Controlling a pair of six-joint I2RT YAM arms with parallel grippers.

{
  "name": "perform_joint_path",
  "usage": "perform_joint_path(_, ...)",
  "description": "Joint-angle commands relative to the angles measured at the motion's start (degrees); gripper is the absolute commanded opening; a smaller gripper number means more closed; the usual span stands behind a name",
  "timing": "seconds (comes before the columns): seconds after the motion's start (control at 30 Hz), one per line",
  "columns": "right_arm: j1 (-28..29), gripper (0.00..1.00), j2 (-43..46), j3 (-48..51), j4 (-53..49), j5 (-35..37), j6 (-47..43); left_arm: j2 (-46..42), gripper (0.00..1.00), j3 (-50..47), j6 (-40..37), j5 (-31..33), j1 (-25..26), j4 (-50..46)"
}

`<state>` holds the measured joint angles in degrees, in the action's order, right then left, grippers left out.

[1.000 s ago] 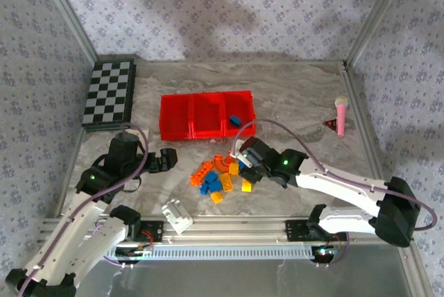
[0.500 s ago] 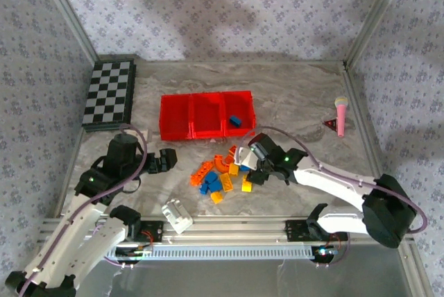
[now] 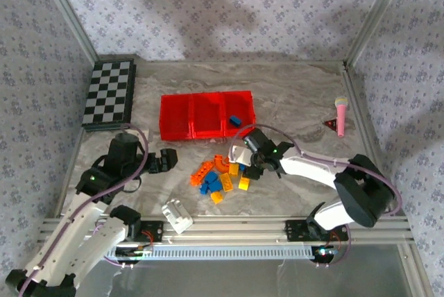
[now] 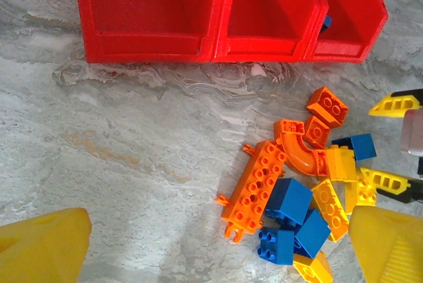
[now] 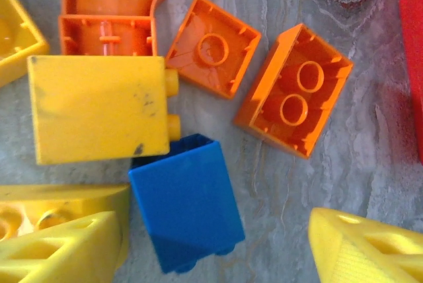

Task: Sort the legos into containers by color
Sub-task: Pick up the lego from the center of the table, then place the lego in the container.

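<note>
1. Evidently the step in hand is picking a blue brick [image 5: 185,210] out of the pile of legos [image 3: 222,175]. The right gripper [image 5: 215,256] hangs low over it with its yellow fingers [image 5: 59,250] spread apart and nothing held.
2. In the right wrist view the blue brick lies between the two fingertips, closer to the left-hand one, with part of it above the fingertip line.
3. A yellow brick [image 5: 99,108] touches its upper edge, and another yellow piece sits just beside the left-hand finger. A clean grasp probably calls for centring the gripper over the blue brick first, so that the closing finger does not catch those neighbours.
4. Two orange bricks [image 5: 294,91] lie near but apart from the blue one and should stay out of the closing path.
5. Descending straight down and closing on the brick's flat sides would likely hold better than pinching a corner.
6. From above, the containers [image 3: 208,95] sit just beyond the pile. The rightmost one holds a blue piece [image 3: 236,121], so that bin is the likely destination.
7. The left gripper [image 3: 161,160] rests to the left of the pile, its fingers wide apart and empty, well clear of the bricks.
</note>
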<state>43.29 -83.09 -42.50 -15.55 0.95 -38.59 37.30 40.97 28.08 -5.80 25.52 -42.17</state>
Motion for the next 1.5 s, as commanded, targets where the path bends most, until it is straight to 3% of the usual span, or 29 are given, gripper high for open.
perform_joint_path(0.0,-0.31,0.75,-2.58,-2.83,0.42,-0.81,-1.73,0.4,1.0,0.1,-0.87,-1.32,0.32,0.95)
perform_joint_path(0.53,-2.47,0.62,-7.02,-5.16,-2.67,-2.84,-2.6,0.32,1.0,0.15,-0.92,-1.59,0.32,1.02)
perform_joint_path(0.67,-3.09,0.53,-6.5,-5.09,-4.03,-3.39,-2.46,0.31,1.0,0.12,-0.92,-1.49,0.32,0.99)
perform_joint_path(0.83,-3.3,0.27,-3.69,-4.41,-5.06,-2.63,-1.39,0.34,1.0,0.11,-0.92,-1.47,0.32,1.03)
perform_joint_path(1.23,-4.74,0.16,9.78,-5.71,-5.85,0.13,5.91,0.31,1.0,0.07,-0.92,-1.5,0.32,1.01)
perform_joint_path(1.47,-7.48,0.07,8.15,-16.39,-2.51,3.05,17.85,0.04,1.0,0.25,-0.94,-0.71,0.32,0.77)
